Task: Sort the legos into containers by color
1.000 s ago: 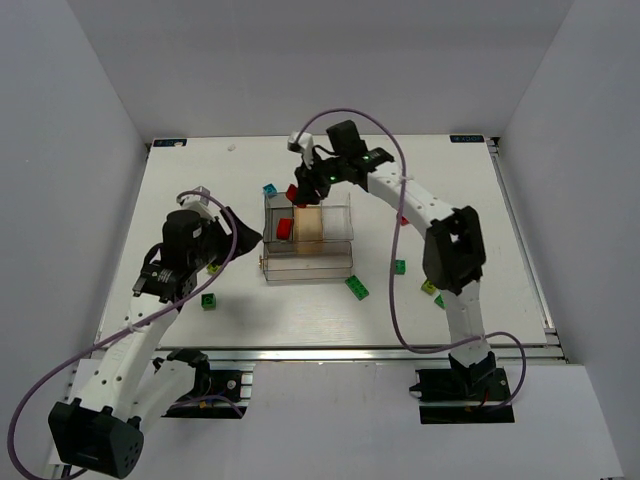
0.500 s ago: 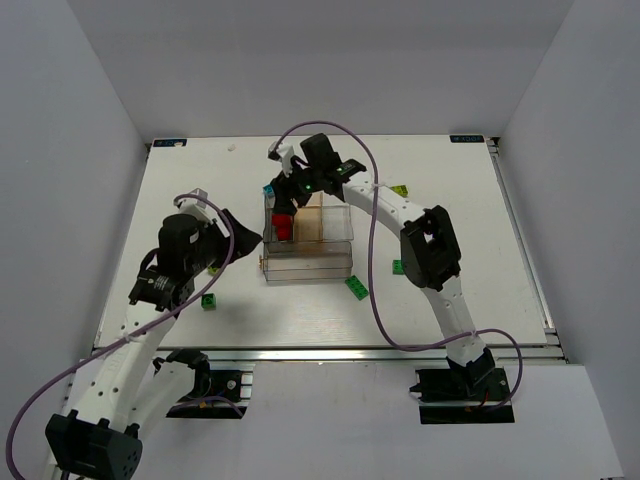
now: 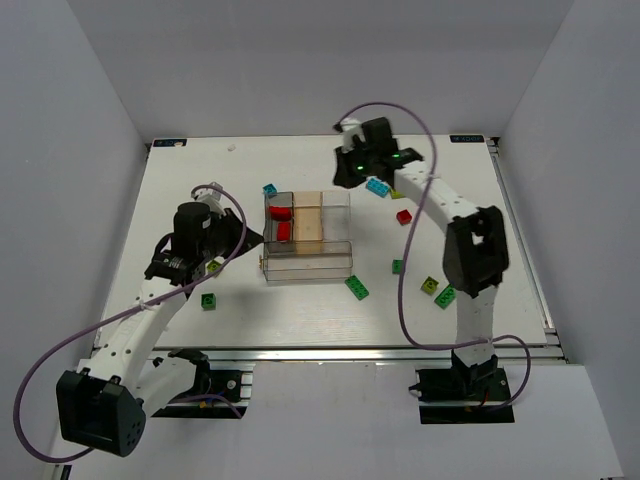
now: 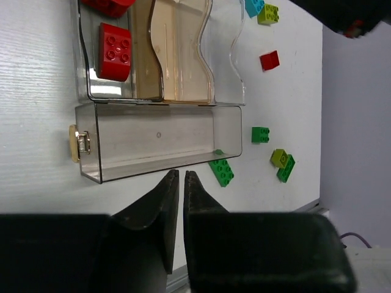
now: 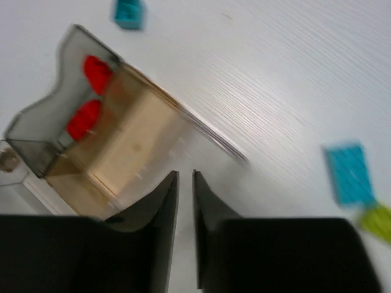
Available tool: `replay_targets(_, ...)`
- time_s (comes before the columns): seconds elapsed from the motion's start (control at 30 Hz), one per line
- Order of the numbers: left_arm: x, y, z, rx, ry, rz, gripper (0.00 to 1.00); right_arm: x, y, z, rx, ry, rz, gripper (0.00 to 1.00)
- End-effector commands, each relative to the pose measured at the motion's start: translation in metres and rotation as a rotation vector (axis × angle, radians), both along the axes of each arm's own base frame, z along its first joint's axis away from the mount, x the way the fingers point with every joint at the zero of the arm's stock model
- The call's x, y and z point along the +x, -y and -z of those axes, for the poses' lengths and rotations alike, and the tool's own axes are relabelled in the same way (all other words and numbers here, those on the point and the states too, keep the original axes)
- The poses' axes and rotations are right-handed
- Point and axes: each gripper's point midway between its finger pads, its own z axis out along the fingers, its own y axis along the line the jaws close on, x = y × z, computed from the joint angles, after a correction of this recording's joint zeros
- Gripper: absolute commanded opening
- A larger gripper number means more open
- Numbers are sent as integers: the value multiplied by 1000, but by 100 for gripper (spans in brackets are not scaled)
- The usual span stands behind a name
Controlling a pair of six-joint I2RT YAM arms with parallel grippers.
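The clear divided containers (image 3: 340, 262) (image 4: 159, 140) (image 5: 36, 149) sit mid-table. Two red legos (image 3: 281, 222) (image 4: 115, 43) (image 5: 82, 119) lie in the back left compartment. Loose legos are scattered around: cyan (image 3: 377, 186) (image 5: 349, 174), lime (image 3: 397, 193), red (image 3: 403, 216) (image 4: 269, 60), and green (image 3: 356, 288) (image 4: 222, 171). My left gripper (image 3: 248, 237) (image 4: 178, 174) is shut and empty just left of the box. My right gripper (image 3: 347, 172) (image 5: 184, 174) hovers behind the box's right end. Its jaws stand a narrow gap apart with nothing between them.
More bricks lie near the left arm: green (image 3: 208, 301) and lime (image 3: 213, 267). A cyan one (image 3: 270, 189) (image 5: 128, 12) sits behind the box. Green (image 3: 398, 266), lime (image 3: 429, 285) and green (image 3: 444, 297) bricks lie at the front right. A brass latch (image 4: 80, 142) sticks out of the box's left end.
My right gripper let a red brick go into the back left compartment, then swung back and to the right while narrowing. My left gripper closed its jaws.
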Motion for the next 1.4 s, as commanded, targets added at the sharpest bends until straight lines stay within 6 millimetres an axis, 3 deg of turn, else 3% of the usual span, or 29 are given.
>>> replay_targets(0.0, 4, 10, -18, -43, 53, 37, 21, 7, 92, -29, 6, -12, 190, 23)
replay_targets(0.03, 3, 8, -16, -40, 49, 32, 28, 1, 101, -25, 1, -27, 183, 52)
replay_targets(0.07, 2, 7, -13, -32, 36, 27, 46, -8, 111, -17, -19, -45, 158, 68)
replay_targets(0.1, 2, 4, -11, -20, 32, 14, 53, -15, 132, -5, -41, -71, 173, 79)
replay_targets(0.13, 1, 3, -9, -11, 22, 8, 59, -22, 137, 3, -80, -66, 133, 88)
replay_targets(0.17, -1, 0, -3, 1, 1, 0, 66, -27, 144, 14, -110, -83, 126, 89)
replay_targets(0.3, -2, -9, 8, 47, -41, -41, 71, -42, 173, 67, -230, -170, 112, 89)
replay_targets(0.4, -4, -21, 16, 95, -76, -94, 72, -38, 183, 91, -306, -173, 99, 89)
replay_targets(0.57, -14, -35, 26, 148, -122, -142, 73, -17, 195, 110, -389, -170, 126, 85)
replay_targets(0.77, -29, -43, 37, 165, -148, -171, 73, -2, 202, 106, -425, -106, 129, 83)
replay_targets(0.97, -35, -47, 42, 177, -164, -178, 73, -11, 195, 97, -373, -88, 80, 77)
replay_targets(1.17, -34, -46, 43, 175, -162, -179, 73, -18, 184, 86, -293, -113, 32, 59)
replay_targets(1.27, -33, -47, 44, 178, -162, -181, 73, -23, 175, 69, -231, -86, -3, 66)
replay_targets(1.37, -33, -46, 45, 177, -162, -178, 73, -26, 174, 62, -213, -79, -1, 87)
